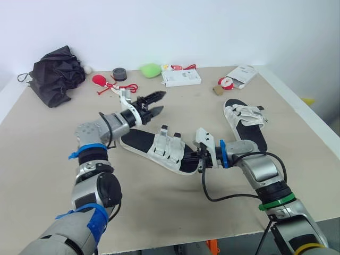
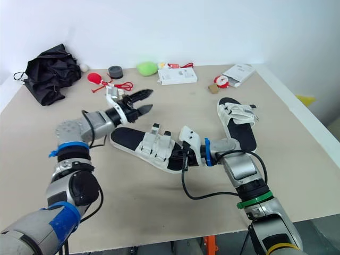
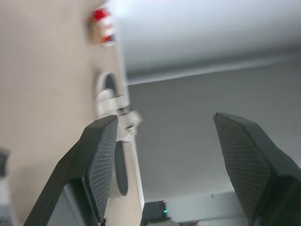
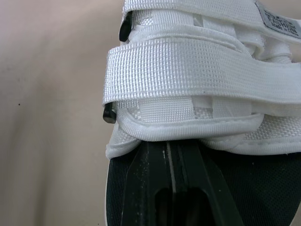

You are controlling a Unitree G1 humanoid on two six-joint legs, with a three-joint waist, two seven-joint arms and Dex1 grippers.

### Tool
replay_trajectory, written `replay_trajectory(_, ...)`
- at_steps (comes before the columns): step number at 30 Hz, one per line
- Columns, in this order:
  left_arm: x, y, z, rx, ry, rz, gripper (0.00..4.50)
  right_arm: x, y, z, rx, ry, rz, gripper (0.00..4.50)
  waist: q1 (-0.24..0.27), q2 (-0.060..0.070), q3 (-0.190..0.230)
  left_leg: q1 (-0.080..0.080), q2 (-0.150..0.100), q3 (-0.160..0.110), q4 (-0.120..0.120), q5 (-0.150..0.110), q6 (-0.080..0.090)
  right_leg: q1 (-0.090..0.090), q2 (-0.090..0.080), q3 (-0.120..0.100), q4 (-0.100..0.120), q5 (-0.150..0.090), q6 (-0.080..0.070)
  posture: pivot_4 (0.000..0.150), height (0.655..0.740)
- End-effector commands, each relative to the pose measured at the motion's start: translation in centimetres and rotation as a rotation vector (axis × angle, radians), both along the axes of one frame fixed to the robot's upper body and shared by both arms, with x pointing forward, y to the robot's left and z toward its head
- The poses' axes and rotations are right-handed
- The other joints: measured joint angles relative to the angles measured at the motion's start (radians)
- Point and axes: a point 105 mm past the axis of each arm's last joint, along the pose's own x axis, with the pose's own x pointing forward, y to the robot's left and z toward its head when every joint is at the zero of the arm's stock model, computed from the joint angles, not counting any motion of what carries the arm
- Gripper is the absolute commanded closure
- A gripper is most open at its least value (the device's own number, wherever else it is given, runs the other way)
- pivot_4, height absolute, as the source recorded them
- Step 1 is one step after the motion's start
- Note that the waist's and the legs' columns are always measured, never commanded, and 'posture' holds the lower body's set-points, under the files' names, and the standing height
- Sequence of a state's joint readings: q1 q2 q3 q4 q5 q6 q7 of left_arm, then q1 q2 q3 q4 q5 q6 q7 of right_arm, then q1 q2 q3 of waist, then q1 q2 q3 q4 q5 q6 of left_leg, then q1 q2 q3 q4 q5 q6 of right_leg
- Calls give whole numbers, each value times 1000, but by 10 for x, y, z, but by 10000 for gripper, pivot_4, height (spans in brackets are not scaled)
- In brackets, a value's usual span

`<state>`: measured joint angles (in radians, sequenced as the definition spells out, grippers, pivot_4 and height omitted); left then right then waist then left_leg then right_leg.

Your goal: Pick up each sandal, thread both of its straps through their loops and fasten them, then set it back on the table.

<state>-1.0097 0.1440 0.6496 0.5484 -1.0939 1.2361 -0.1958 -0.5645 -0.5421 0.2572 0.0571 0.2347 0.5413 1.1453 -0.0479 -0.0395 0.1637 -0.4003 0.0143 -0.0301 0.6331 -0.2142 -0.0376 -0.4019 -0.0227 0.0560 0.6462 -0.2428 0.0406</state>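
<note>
From where I stand, both sandals lie flat on the table [image 1: 159, 212], so nothing is lifted at this moment. The near sandal [image 1: 139, 141] lies across the middle, heel toward the left and toe toward the right. The right gripper [image 1: 197, 157] is down at its toe end. In the right wrist view its fingers [image 4: 150, 174] are pressed together over the black footbed, tips tucked just under the edge of the front strap [image 4: 188, 75]. I cannot tell whether they pinch any webbing. That strap runs across the foot and looks passed through its black loop and folded back, so I judge it fastened or nearly so. The strap behind it is too hidden to call. The left gripper [image 1: 162, 102] hovers above the heel end, spread wide and holding nothing. The second sandal [image 1: 245, 114] lies well apart at the far right, straps lying across it, and I cannot tell if they are done up. At best one sandal is near finished.
</note>
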Motion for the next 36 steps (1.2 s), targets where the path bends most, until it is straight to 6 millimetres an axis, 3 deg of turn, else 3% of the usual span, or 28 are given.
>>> replay_trajectory(1,-24,12,26,67,-241,-48,11593,-2,-16,9,-13,-14,-58,45000,0,1,1,-3,0,0,0,0,-1,-3,0,0,0,0,0,1500,7400)
replay_trajectory(4,-42,24,20,222,-442,-58,11593,-8,-20,32,32,-75,-71,45000,6,3,2,-7,-1,-1,0,-1,-4,-6,-2,0,0,1,-3,1500,7400)
replay_trajectory(9,-71,54,-18,538,-786,-153,11593,-31,-32,73,105,-192,-102,45000,12,6,14,-8,-1,-1,-2,-2,-6,-8,-2,-1,0,0,-10,1500,7400)
replay_trajectory(14,-78,60,-42,664,-888,-240,11593,-54,-37,83,102,-234,-109,45000,23,6,16,-9,1,-1,-6,-3,-3,-10,-1,-3,0,-5,-11,1500,7400)
replay_trajectory(21,-88,51,-68,749,-993,-404,11593,-90,-34,88,128,-255,-136,45000,26,6,17,-12,1,0,1,-9,5,-9,-2,-2,0,-8,-6,1500,7400)
replay_trajectory(28,-82,38,-84,758,-1039,-488,11593,-93,-31,92,156,-264,-202,45000,26,6,17,-12,2,0,5,-8,7,-8,0,-3,1,-7,-4,1500,7400)
replay_trajectory(36,-84,9,-98,733,-1098,-624,11593,-94,-27,90,158,-246,-206,45000,26,6,17,-11,1,0,6,-7,7,-7,0,-2,2,-6,-4,1500,7400)
